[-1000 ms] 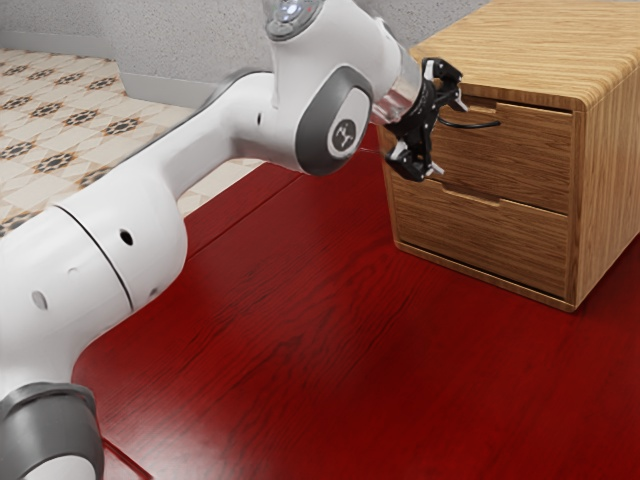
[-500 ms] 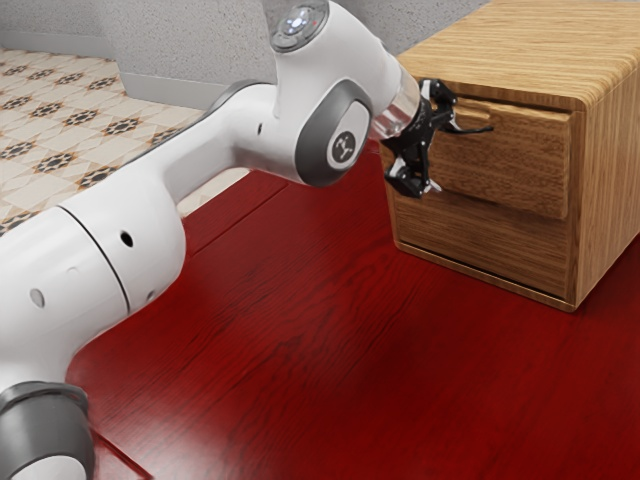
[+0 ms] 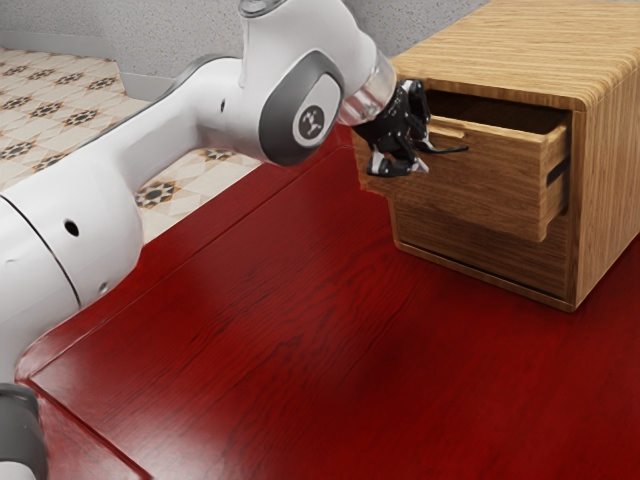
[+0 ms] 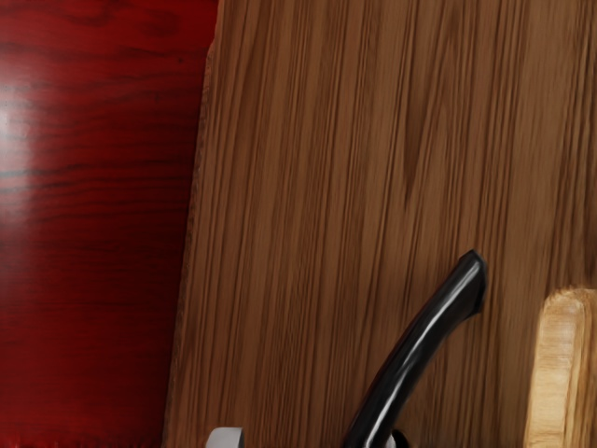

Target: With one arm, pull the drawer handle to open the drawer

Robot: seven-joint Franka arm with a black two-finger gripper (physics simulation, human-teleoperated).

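A wooden cabinet [image 3: 520,45] stands at the far right of the red table [image 3: 300,350]. Its top drawer [image 3: 490,180] sticks out of the cabinet front, with a dark gap above it. A thin black handle [image 3: 447,150] runs across the drawer's front. My black gripper [image 3: 410,140] sits at the handle's end nearer the exterior view's left and is open, with one finger against it. In the wrist view the handle [image 4: 424,341] curves across the drawer front [image 4: 326,187] toward my hand. The lower drawer [image 3: 480,235] is flush with the cabinet.
The table spreads wide in front of the cabinet, toward the exterior view's left and bottom. Patterned floor tiles [image 3: 60,110] lie beyond the table's far edge. My white arm [image 3: 200,130] reaches over the table's left part.
My hand has drawn back toward the exterior view's left with the handle. The top drawer went from nearly flush to clearly pulled out.
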